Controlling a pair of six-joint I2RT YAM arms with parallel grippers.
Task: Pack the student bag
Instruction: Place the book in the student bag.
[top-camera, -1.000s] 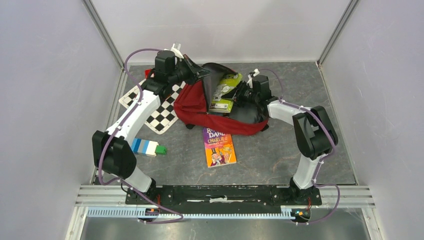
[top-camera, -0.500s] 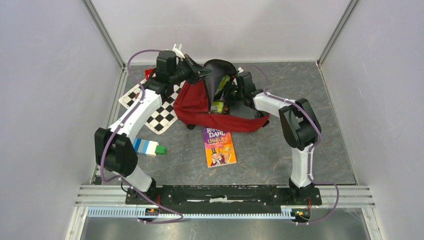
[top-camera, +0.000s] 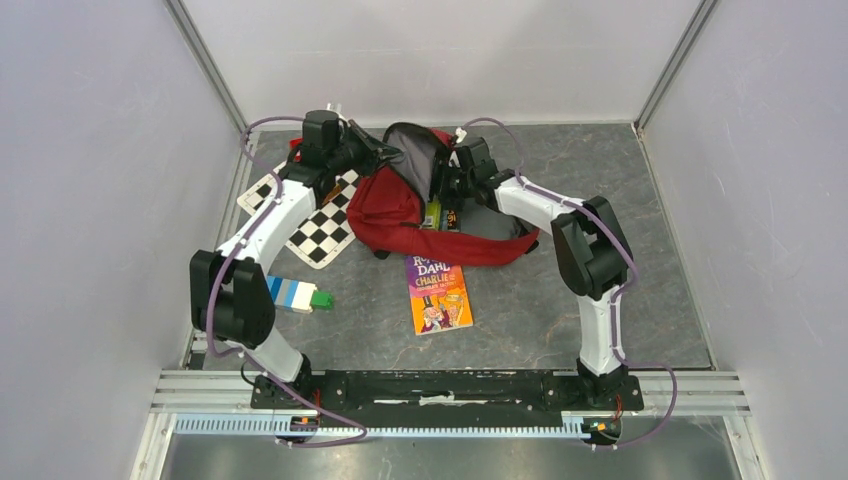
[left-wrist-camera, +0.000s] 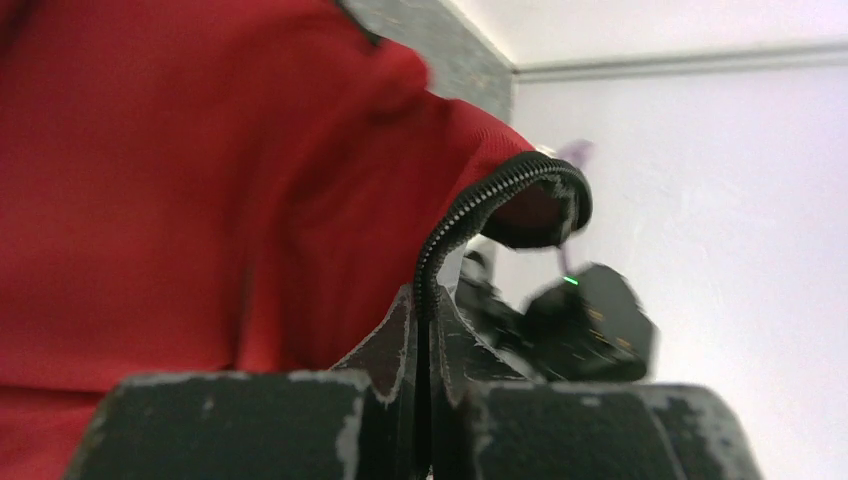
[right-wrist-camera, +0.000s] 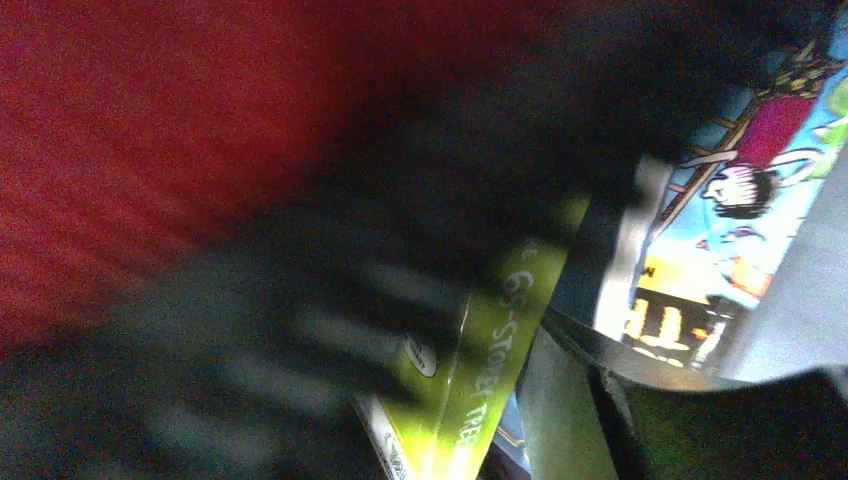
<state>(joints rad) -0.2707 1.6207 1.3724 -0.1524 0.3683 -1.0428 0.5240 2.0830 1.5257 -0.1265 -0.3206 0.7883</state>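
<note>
Red student bag (top-camera: 392, 207) swallows the right tool (top-camera: 448, 189), its blurred jaws impossible to read beside a green book (right-wrist-camera: 490, 340); the left tool (left-wrist-camera: 422, 340) pinches the bag's zipper edge (left-wrist-camera: 470, 213).

A black-and-white checkered mat (top-camera: 325, 235) lies at the left of the grey surface (top-camera: 540, 300), partly hidden. Nearer, a short row of joined toy blocks (top-camera: 296, 294), blue, white and green, lies apart from it. To their right, a Roald Dahl paperback (top-camera: 438, 293) with a purple and orange cover lies flat, face up.
</note>
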